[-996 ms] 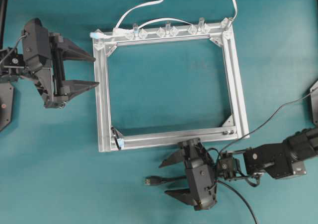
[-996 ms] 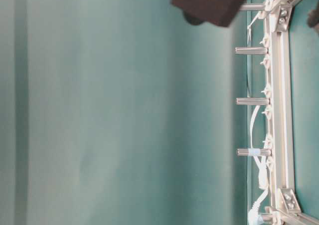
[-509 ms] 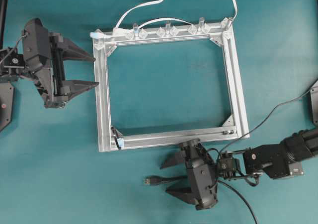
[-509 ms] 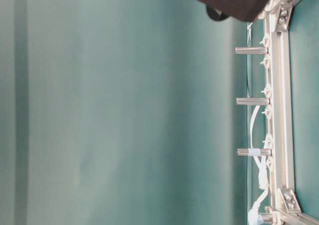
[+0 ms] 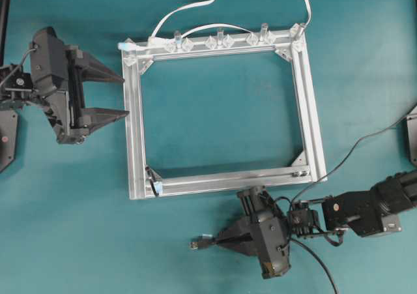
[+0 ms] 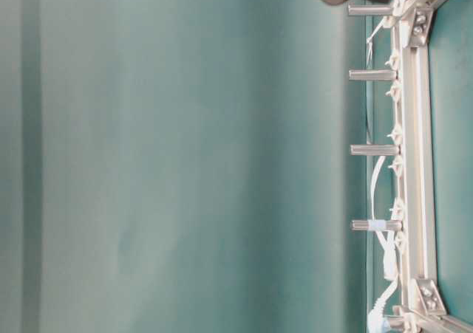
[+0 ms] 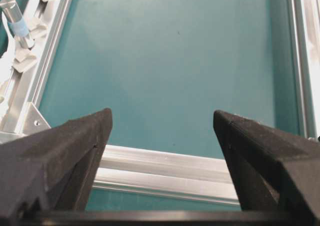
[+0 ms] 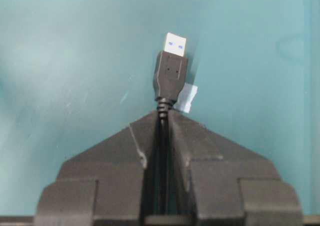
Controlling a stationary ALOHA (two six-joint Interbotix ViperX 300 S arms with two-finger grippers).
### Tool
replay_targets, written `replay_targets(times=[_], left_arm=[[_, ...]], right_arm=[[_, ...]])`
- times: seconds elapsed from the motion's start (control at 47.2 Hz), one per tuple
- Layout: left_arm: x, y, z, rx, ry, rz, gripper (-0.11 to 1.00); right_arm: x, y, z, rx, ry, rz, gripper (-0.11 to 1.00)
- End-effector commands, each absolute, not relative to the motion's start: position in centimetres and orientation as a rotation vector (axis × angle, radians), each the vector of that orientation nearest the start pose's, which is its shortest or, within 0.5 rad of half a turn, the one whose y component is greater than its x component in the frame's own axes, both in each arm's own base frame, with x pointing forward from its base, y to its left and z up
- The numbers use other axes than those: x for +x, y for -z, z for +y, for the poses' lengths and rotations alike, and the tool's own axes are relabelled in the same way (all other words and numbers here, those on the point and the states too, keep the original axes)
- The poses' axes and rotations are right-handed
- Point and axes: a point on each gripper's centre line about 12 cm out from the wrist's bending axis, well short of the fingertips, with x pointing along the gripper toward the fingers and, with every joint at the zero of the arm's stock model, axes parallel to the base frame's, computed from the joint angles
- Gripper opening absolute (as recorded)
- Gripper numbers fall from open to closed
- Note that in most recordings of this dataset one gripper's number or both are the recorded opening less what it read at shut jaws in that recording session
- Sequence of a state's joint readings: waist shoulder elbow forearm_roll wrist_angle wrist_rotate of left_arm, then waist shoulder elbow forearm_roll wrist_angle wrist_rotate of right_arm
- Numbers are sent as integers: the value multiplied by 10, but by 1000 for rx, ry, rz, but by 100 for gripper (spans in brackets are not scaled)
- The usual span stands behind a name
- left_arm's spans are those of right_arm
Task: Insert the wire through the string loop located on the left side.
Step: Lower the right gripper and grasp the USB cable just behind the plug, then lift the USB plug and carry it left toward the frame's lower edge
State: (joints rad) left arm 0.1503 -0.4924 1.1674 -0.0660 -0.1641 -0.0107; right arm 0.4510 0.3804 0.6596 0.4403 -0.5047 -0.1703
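The wire's dark USB plug (image 5: 197, 243) lies on the teal table below the frame, metal tip pointing left. My right gripper (image 5: 218, 240) is shut on the wire just behind the plug. In the right wrist view the plug (image 8: 170, 75) sticks out past the closed gripper (image 8: 164, 115), with a pale tape scrap (image 8: 186, 96) beside it. The string loop (image 5: 154, 180) hangs at the frame's lower left corner. My left gripper (image 5: 124, 96) stands open left of the frame with nothing between its fingers; in the left wrist view the gripper (image 7: 162, 117) faces the frame's rail.
The silver square frame (image 5: 313, 111) lies mid-table, also in view as a frame rail (image 7: 165, 168) below the left wrist. Clear clips (image 5: 220, 41) and a white cable (image 5: 189, 7) line its far side. Upright posts (image 6: 373, 150) show in the table-level view.
My right gripper's jaws have closed onto the wire behind the plug. The left gripper has stayed put. In the table-level view a dark shape slid up toward the frame's edge.
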Motion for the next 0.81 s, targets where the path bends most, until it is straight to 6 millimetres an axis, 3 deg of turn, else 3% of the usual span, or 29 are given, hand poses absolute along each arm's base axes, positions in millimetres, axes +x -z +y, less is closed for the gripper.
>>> replay_targets(times=[0.0,0.509,0.784], left_arm=[[247,-179,38,-113,-173,486,87],[248,-181,37,-111,-171,480,87],[245,-182,37,-113,-170,490,87]], right_arm=[[386,-64,158,34,-171,578,9],[393,-69,160,42,-173,562,9],[394,-83,163,52,-187,557,9]])
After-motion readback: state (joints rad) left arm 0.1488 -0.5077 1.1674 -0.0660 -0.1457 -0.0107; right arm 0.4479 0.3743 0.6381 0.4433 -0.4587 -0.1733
